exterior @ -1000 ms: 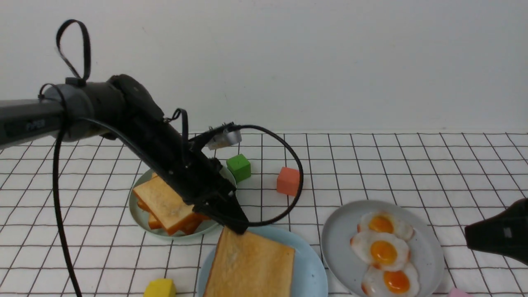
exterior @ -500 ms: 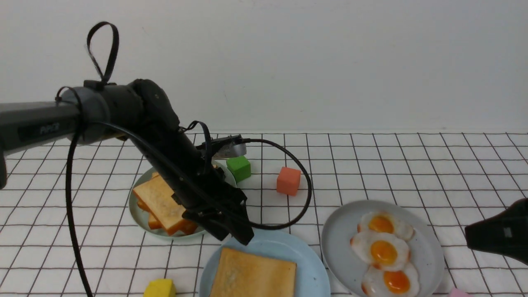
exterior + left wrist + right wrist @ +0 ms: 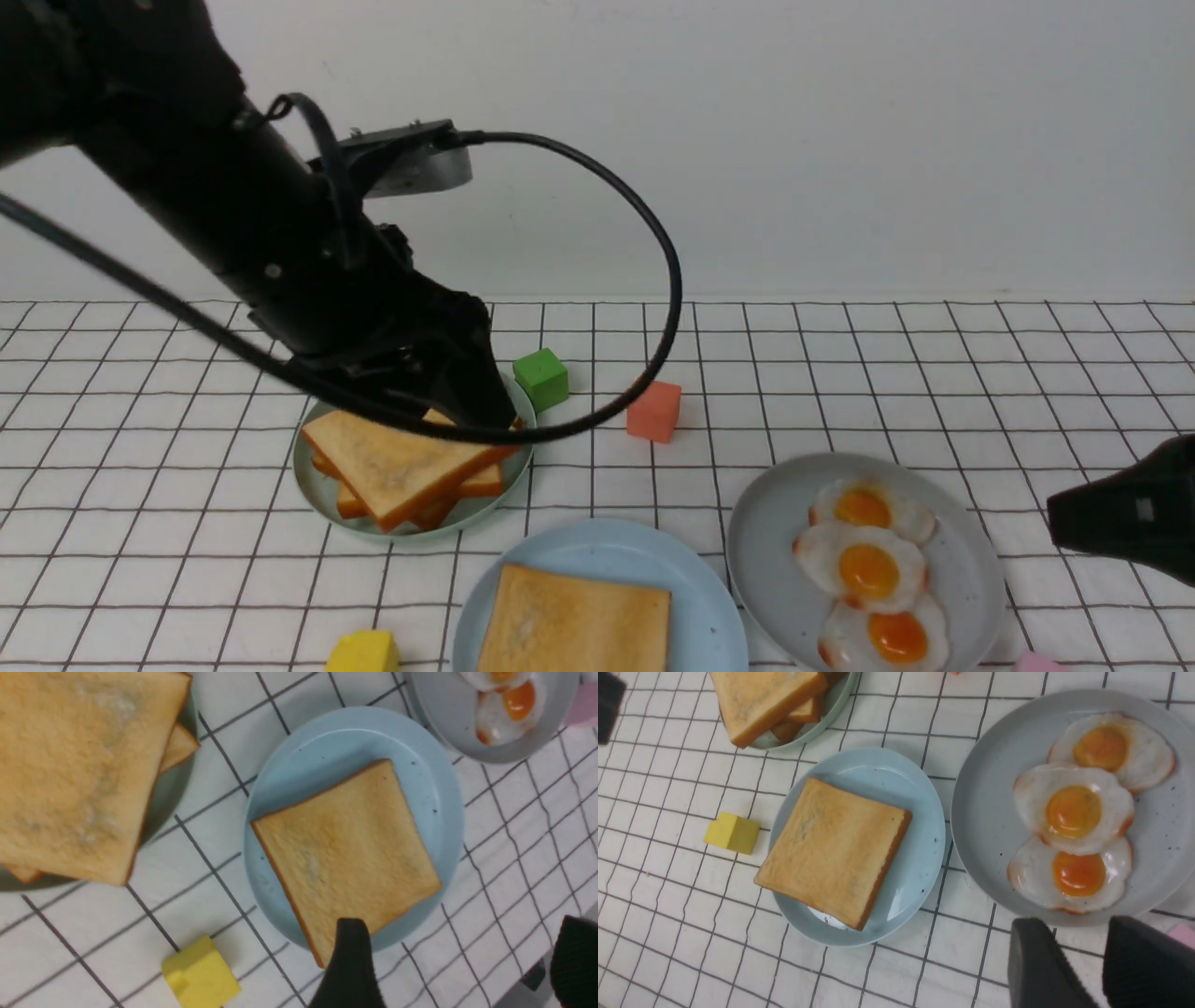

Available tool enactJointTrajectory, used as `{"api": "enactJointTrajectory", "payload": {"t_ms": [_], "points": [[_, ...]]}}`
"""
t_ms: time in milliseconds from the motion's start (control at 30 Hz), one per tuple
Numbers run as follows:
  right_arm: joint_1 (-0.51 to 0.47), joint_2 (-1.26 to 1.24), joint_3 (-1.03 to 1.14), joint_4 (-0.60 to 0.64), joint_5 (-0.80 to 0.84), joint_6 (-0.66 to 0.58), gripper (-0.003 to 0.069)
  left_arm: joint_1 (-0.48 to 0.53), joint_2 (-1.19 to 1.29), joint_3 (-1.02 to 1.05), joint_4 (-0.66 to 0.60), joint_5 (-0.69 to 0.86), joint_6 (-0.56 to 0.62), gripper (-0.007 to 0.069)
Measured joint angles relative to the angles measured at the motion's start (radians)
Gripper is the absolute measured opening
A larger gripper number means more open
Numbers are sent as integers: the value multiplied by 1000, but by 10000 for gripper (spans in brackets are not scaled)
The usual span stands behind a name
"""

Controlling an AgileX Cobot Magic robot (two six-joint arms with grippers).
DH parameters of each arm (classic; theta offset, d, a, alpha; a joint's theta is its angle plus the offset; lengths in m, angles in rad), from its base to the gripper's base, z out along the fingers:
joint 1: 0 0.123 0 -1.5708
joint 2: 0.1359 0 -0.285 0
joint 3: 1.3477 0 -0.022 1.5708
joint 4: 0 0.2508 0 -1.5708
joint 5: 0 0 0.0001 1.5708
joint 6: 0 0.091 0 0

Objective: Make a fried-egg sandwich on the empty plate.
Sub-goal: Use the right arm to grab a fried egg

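Sandwich so far: 1 toast slice [image 3: 574,621] lies flat on the pale-blue plate [image 3: 695,579], at the middle of the table's [image 3: 934,373] near edge. It has no egg and no top slice yet.
Step, as I judge it: an egg goes on next, then a 2nd slice.
Eggs: 3 fried eggs [image 3: 868,569] overlap in a row on the grey plate [image 3: 775,532], just beside the blue plate on the side of the right edge. The row runs from far to near.
Right gripper [image 3: 1064,521]: it hangs by the right edge, beside the grey plate, jaws parted a little and empty. The eggs lie to its left, and the near-edge egg is closest to the fingertips.
Left gripper [image 3: 476,392]: it is raised over the toast pile [image 3: 401,462] on the sage-green plate [image 3: 313,485], jaws spread wide, holding nothing.
Nearer arm: the right, so I'd send it for the egg.
Risk: because the eggs overlap, lifting 1 may drag its neighbour.
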Motion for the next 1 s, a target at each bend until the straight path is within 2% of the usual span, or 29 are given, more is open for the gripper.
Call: {"api": "enactJointTrajectory", "payload": {"t_ms": [200, 400, 533, 633, 667, 700, 733, 767, 800, 833, 1000], "points": [[0, 42, 0, 3, -45, 0, 241, -99, -199, 198, -82, 11, 90, 531], [0, 140, -17, 3, -33, 0, 241, -168, -325, 368, -182, -57, 225, 467], [0, 235, -34, 3, -48, 0, 241, -171, -327, 429, -249, -148, 248, 392], [0, 346, -34, 3, -69, 0, 256, -171, -292, 438, -347, -191, 278, 247], [0, 352, -34, 2, -71, 0, 257, -171, -288, 438, -353, -192, 286, 237], [0, 402, -34, 2, -102, 0, 269, -171, -271, 438, -410, -196, 323, 144], [0, 427, -34, 2, -126, 0, 278, -171, -261, 438, -438, -198, 347, 91], [0, 432, -34, 2, -131, 0, 281, -171, -259, 438, -443, -198, 351, 91], [0, 465, -34, 2, -171, 0, 293, -171, -244, 438, -474, -203, 377, 22], [0, 483, -34, 2, -192, 0, 300, -171, -236, 435, -485, -206, 387, -11], [0, 583, -36, 6, -292, -12, 323, -171, -198, 407, -504, -219, 407, -13]]}}
